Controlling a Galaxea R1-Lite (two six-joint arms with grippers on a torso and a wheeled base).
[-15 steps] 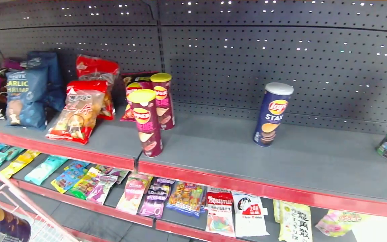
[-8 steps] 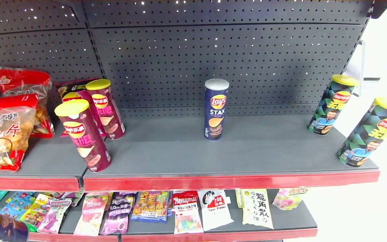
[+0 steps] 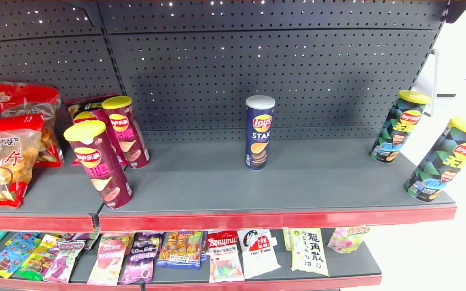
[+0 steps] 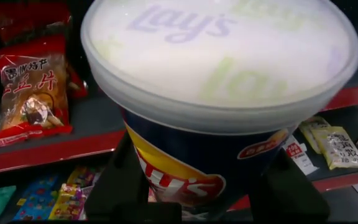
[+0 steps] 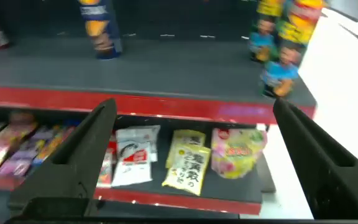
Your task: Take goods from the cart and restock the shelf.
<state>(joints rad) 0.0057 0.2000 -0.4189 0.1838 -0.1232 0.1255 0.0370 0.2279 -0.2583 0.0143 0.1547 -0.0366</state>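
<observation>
Left claw (image 4: 207,190) clamped on the held can (image 4: 216,74), a blue crisp tube with its white lid toward the wrist camera. Dark fingers (image 4: 126,186) press on either flank. The held can sits out in front of the shelf (image 3: 257,186), not on it, with the red shelf lip behind it.

Right claw (image 5: 193,109) spread wide, nothing between its fingers, facing the shelf's front edge. That view is smeared, so the tubes beyond the claw are probably the standing blue and green ones.

Head view, upper shelf:
- Lone blue can (image 3: 259,132) upright at centre, a little toward 12 o'clock.
- Two maroon cans (image 3: 97,165) at 9 o'clock, yellow lids, one near the edge, one behind it.
- Red snack bags (image 3: 8,159) farther out at 9 o'clock.
- Two green-black cans (image 3: 401,126) at 3 o'clock, well apart from the lone blue can.

Lower shelf (image 3: 350,262) at 6 o'clock, with a row of flat sachets (image 3: 225,254) lying along it
</observation>
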